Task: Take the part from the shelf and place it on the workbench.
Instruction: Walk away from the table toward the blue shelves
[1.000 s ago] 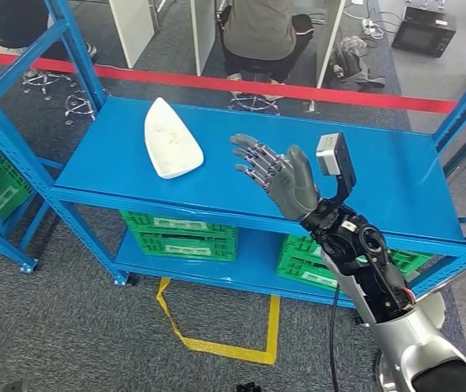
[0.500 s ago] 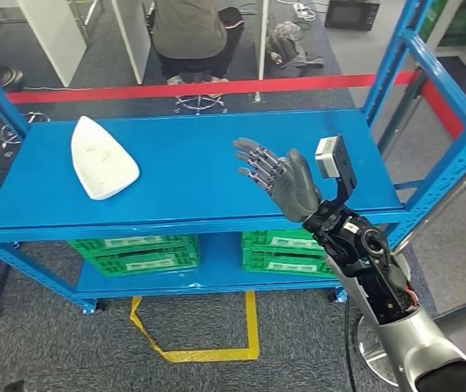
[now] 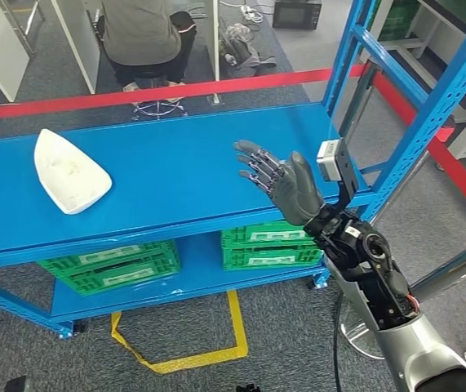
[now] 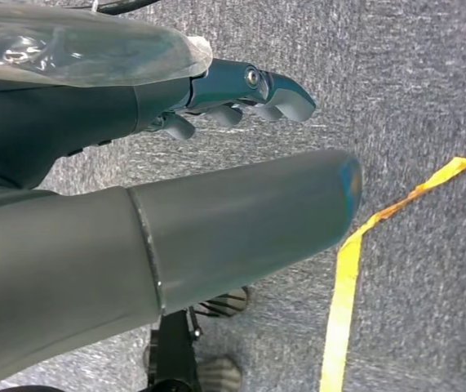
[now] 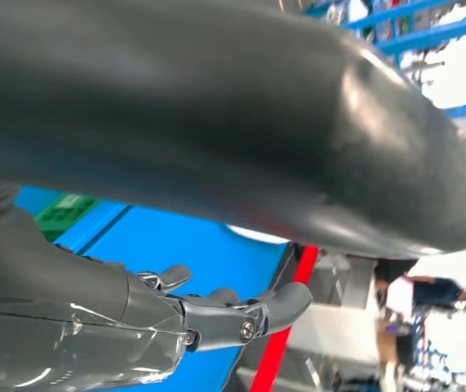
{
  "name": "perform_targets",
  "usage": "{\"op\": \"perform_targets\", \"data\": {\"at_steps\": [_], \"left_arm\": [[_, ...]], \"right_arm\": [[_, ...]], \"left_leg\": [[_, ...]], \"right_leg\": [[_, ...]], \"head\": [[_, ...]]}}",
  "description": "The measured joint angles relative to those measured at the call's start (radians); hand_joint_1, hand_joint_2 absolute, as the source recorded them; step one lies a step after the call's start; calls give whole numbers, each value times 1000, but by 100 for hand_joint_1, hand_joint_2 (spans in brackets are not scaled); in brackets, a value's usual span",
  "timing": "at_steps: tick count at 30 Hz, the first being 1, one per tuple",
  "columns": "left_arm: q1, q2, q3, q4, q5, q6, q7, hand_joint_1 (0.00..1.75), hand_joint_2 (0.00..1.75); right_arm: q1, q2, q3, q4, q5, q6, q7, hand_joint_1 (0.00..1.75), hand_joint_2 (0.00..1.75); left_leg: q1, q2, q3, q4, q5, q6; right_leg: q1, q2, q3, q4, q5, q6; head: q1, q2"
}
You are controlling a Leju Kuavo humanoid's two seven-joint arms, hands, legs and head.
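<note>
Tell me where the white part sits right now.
In the head view the white part lies on the blue shelf's top level, toward its left end, well left of the raised right hand.

White part (image 3: 70, 172), flat, iron-shaped, pointed end toward shelf back, lay on blue shelf (image 3: 175, 175) top, well apart from raised, empty right hand (image 3: 279, 181), off its fingertip side.
</note>
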Motion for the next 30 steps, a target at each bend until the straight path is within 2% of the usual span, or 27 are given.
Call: {"op": "perform_targets", "data": {"at_steps": [1, 2, 3, 5, 6, 7, 8, 11, 12, 18, 22, 30], "left_arm": [[2, 0, 0, 0, 0, 0, 0, 0, 0], [4, 0, 0, 0, 0, 0, 0, 0, 0], [4, -1, 0, 0, 0, 0, 0, 0, 0], [4, -2, 0, 0, 0, 0, 0, 0, 0], [4, -2, 0, 0, 0, 0, 0, 0, 0], [4, -2, 0, 0, 1, 0, 1, 0, 0], [5, -1, 0, 0, 1, 0, 1, 0, 0], [6, 0, 0, 0, 2, 0, 1, 0, 0], [7, -1, 0, 0, 3, 0, 1, 0, 0], [8, 0, 0, 0, 4, 0, 1, 0, 0], [10, 0, 0, 0, 4, 0, 1, 0, 0], [12, 0, 0, 0, 9, 0, 1, 0, 0]], "right_arm": [[1, 0, 0, 0, 0, -3, 1, 0, 0], [1, 0, 0, 0, 0, -4, 1, 0, 0], [1, 0, 0, 0, 1, -6, 2, 0, 0], [-1, 0, 0, 0, 5, -7, 1, 0, 0], [-2, 0, 1, 0, 9, -8, 1, 0, 0], [-4, 0, 1, 0, 12, -8, 1, 0, 0], [-4, 0, 1, 0, 14, -8, 0, 0, 0], [-6, 0, 4, 1, 16, -6, -1, 0, 0], [-7, 0, 4, 1, 17, -6, -1, 0, 0], [-7, 0, 8, 2, 19, -5, -2, 0, 0], [-7, 0, 8, 3, 19, -5, -3, 0, 0], [-7, 0, -1, 27, 74, -50, -16, 0, 0]], "left_leg": [[0, 6, 1, 0, -1, 0], [0, 11, 3, 1, -2, -1], [0, 14, 6, 1, -4, -3], [-2, 17, 12, 1, -9, -9], [-3, 18, 12, 2, -10, -13], [-5, 19, 12, 2, -10, -18], [-8, 19, 10, 3, -11, -17], [-10, 21, 12, 0, -12, -4], [-10, 21, 13, -3, -10, -3], [-9, 21, 19, -17, -3, -17], [-8, 21, 19, -19, -2, -28], [-11, 21, 19, -18, -2, -29]], "right_leg": [[-2, -3, -13, 30, -3, 2], [-4, -4, -5, 17, 14, 2], [-5, -5, 23, -37, 48, 1], [-3, -11, 99, -186, 109, -5], [-1, -12, 125, -238, 122, -9], [2, -13, 136, -263, 124, -12], [3, -12, 138, -270, 121, -14], [0, -9, 139, -274, 122, -15], [0, -8, 139, -274, 122, -15], [2, -9, 138, -274, 121, -25], [3, -9, 138, -273, 121, -26], [1, -9, 140, -275, 121, -26]], "head": [[4, 0], [8, 0], [12, 0], [20, 0], [21, 0], [21, 0], [18, 0], [7, 0], [2, 0], [-19, 0], [-22, 0], [-22, 0]]}}
